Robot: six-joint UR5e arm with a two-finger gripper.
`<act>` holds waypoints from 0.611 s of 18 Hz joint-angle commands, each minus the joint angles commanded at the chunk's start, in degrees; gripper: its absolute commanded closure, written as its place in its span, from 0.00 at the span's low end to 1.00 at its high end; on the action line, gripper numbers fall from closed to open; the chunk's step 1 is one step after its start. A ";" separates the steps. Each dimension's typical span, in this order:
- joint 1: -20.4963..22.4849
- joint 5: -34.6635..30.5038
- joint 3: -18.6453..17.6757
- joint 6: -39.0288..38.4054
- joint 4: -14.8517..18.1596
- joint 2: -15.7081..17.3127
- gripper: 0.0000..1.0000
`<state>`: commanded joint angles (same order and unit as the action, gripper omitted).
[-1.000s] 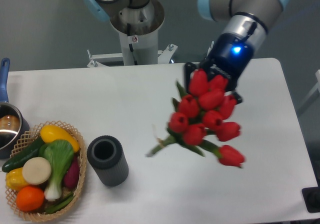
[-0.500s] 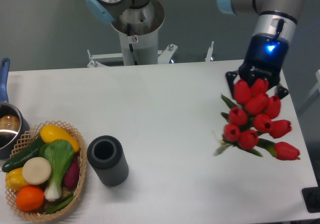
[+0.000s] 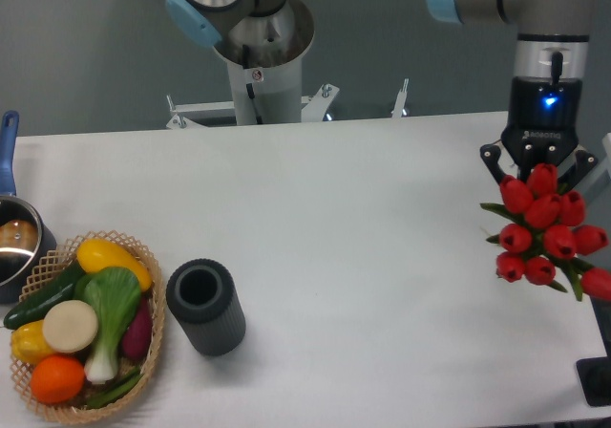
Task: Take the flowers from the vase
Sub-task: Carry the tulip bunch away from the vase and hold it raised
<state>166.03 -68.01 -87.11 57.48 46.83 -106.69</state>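
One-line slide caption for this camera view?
Gripper holds the red tulips at the table's right edge, far from the emptied vase.

My gripper (image 3: 542, 172) fingertips hide behind the flowers (image 3: 546, 233), whose rightmost bud the frame edge cuts off.

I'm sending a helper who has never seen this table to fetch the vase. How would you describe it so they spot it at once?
Start at the wicker basket of vegetables at the table's front left corner. Just right of it stands the vase, a short dark grey cylinder with a round dark hole on top. It is empty and matte, unlike the shiny blue-handled pot behind the basket.
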 joint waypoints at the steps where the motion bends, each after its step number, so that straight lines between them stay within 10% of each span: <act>1: -0.09 -1.14 1.05 1.40 1.66 -0.35 0.96; 6: -3.07 -12.20 6.24 6.77 15.02 -1.93 0.97; 11: -5.10 -18.99 5.99 8.71 17.41 -2.55 0.97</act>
<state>160.93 -87.00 -81.12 66.18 64.24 -109.25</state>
